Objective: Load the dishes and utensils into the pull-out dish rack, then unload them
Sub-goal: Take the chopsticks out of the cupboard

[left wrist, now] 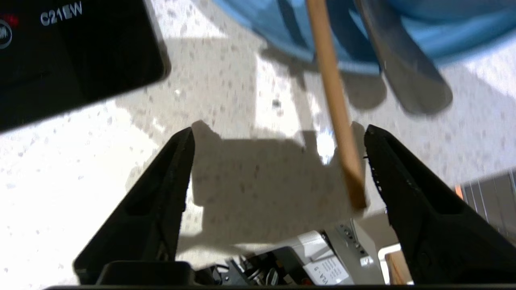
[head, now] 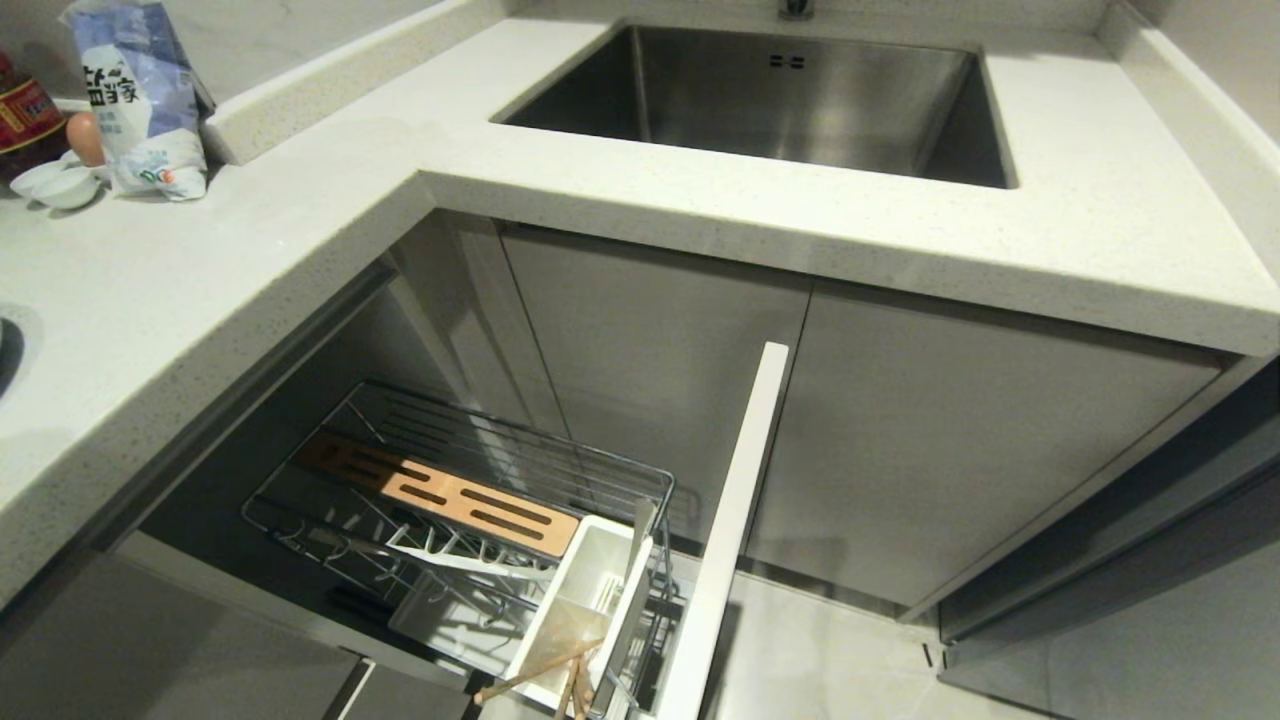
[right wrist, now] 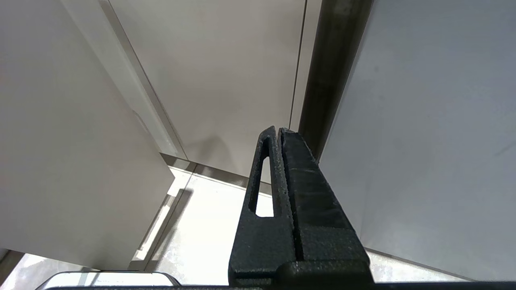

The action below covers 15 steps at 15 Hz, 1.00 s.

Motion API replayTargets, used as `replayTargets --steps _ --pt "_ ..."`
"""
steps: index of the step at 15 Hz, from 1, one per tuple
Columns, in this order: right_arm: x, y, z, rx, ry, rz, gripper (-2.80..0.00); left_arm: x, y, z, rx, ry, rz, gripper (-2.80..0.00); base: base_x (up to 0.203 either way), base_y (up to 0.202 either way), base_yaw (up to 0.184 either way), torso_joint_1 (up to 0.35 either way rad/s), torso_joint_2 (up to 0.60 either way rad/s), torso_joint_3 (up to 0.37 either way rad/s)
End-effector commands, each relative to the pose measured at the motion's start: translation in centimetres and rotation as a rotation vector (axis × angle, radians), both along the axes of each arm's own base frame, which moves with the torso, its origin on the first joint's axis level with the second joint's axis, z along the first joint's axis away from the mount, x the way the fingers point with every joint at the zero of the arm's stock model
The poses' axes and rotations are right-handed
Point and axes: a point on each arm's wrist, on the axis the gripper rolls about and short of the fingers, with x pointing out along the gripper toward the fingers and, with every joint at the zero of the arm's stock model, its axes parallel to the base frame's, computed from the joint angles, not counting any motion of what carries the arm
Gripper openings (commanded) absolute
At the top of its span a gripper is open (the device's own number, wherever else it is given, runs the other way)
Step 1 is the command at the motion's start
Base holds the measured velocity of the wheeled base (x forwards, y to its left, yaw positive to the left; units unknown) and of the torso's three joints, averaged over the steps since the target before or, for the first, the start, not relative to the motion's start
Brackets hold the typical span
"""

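Observation:
In the left wrist view my left gripper point(left wrist: 279, 129) hangs open over the speckled countertop point(left wrist: 225, 100). A light-wood chopstick point(left wrist: 336, 108) lies with its end between the fingers, close to one finger point(left wrist: 403, 189), not gripped. Its far end rests on a pale-blue dish point(left wrist: 262, 28), beside a grey spoon handle point(left wrist: 403, 68). The pull-out dish rack point(head: 520, 450) stands open in the head view, where neither arm shows. More wooden sticks point(head: 545, 675) lean in its white caddy point(head: 590, 580). My right gripper point(right wrist: 278, 131) is shut and empty, parked low before cabinet doors.
A black cooktop point(left wrist: 60, 52) lies beside the left gripper. The rack's white panel front point(head: 735, 520) juts out over the floor. The steel sink point(head: 800, 100) is set in the far counter. A bag point(head: 140, 100), small white saucers point(head: 60, 185) and an egg point(head: 85, 135) stand far left.

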Motion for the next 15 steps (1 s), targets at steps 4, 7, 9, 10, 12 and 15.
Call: replayTargets --steps 4,7,9,10,12,15 --pt "0.2 0.0 -0.6 0.0 0.022 0.001 -2.8 -2.8 -1.5 0.7 0.044 -0.098 -0.091 0.0 0.0 0.0 0.0 0.0 0.0 0.0" --pt "0.2 0.0 -0.6 0.0 0.022 0.001 -2.8 -5.3 -2.2 2.0 0.111 -0.205 -0.117 -2.8 0.0 0.0 0.0 0.0 0.0 0.0" --pt "0.2 0.0 -0.6 0.0 0.022 0.001 -2.8 -6.7 -2.5 2.5 0.129 -0.27 -0.165 -2.8 0.0 0.0 0.0 0.0 0.0 0.0" --pt "0.2 0.0 -0.6 0.0 0.022 0.001 -2.8 -7.6 -2.6 3.0 0.144 -0.318 -0.183 -2.8 0.0 0.0 0.0 0.0 0.0 0.0" --pt "0.2 0.0 -0.6 0.0 0.022 0.001 -2.8 -9.0 -2.7 5.1 0.211 -0.443 -0.243 -2.8 0.0 0.0 0.0 0.0 0.0 0.0" --pt "0.2 0.0 -0.6 0.0 0.022 0.001 -2.8 -8.7 -2.1 9.3 0.368 -0.669 -0.446 -2.8 0.0 0.0 0.0 0.0 0.0 0.0"
